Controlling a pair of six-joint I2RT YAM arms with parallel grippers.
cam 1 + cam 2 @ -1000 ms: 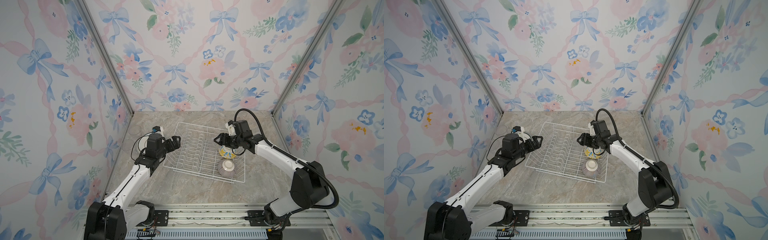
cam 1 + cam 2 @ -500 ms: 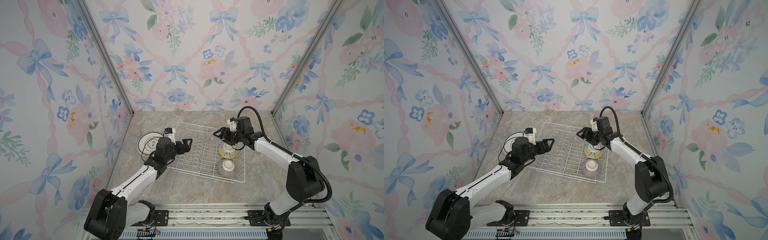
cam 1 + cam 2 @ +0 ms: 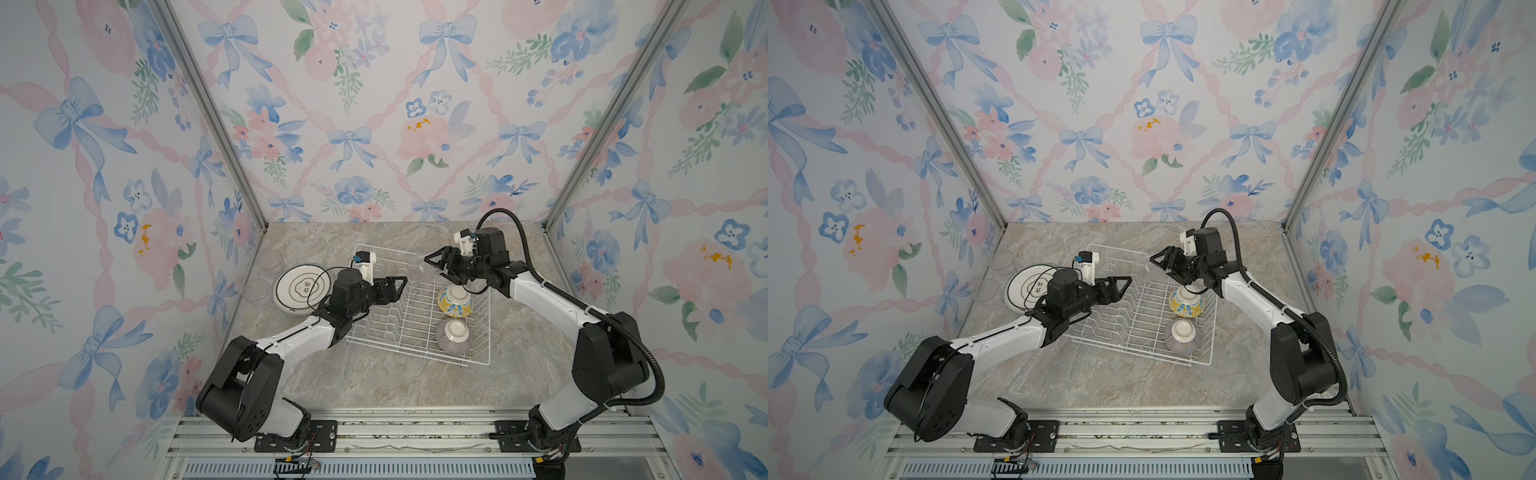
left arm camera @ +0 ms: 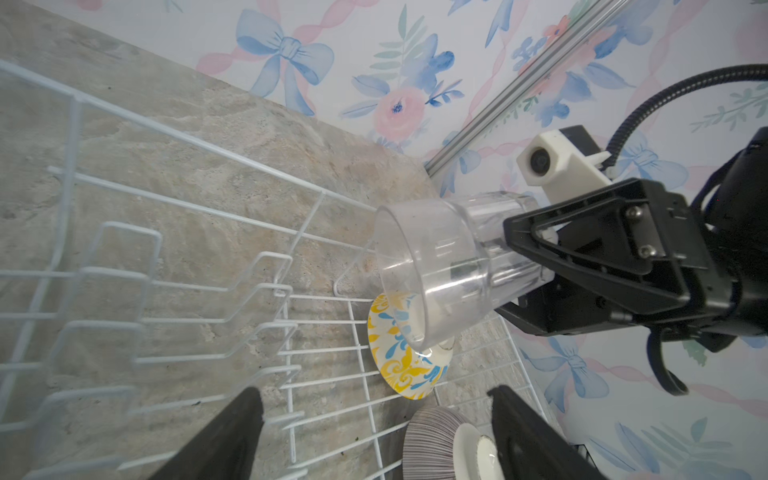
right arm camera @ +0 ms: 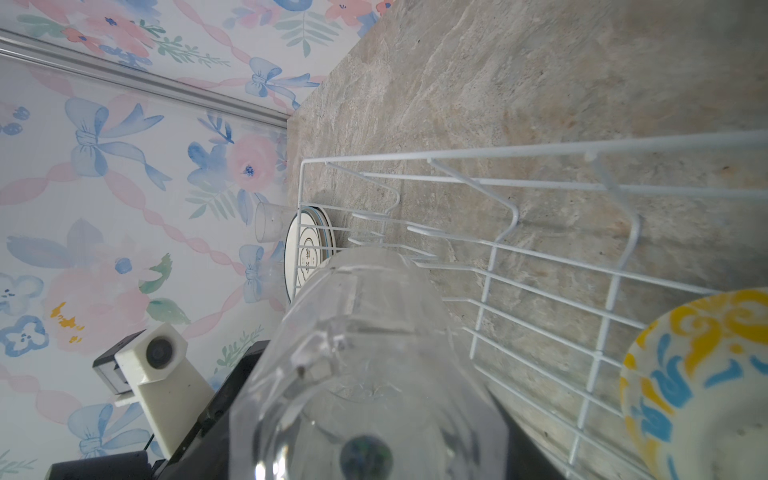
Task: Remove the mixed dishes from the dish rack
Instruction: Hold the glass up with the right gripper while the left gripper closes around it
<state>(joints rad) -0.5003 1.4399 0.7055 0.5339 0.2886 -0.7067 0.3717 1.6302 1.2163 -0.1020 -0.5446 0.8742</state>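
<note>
A clear glass (image 4: 440, 270) is lying on its side in the air above the dish rack (image 3: 415, 316), open mouth pointing toward the left of both top views. The right gripper (image 3: 436, 262) is clamping its base end between both fingers; in a top view the glass (image 3: 417, 266) is showing only as a faint shape at the fingertips, over the rack's upper edge near mid-frame. In the right wrist view the glass (image 5: 365, 365) is filling the lower middle of the frame.

Inside the rack, along its right side, a yellow-blue floral bowl (image 3: 455, 301) is sitting upside down just below the held glass, and a grey-striped bowl (image 3: 452, 336) is sitting upside down lower in the frame, near the rack's lower right corner. The divider prongs are standing bare.

The left gripper (image 3: 395, 286) is hanging over the rack's left edge with its fingers (image 4: 232, 436) spread apart and gripping nothing, pointing toward the glass.

Left of the rack, on the marble table (image 3: 374, 382), white plates (image 3: 301, 288) with dark rim bands are lying stacked flat. Two more clear glasses (image 3: 270, 260) are standing beside them against the left wall.
</note>
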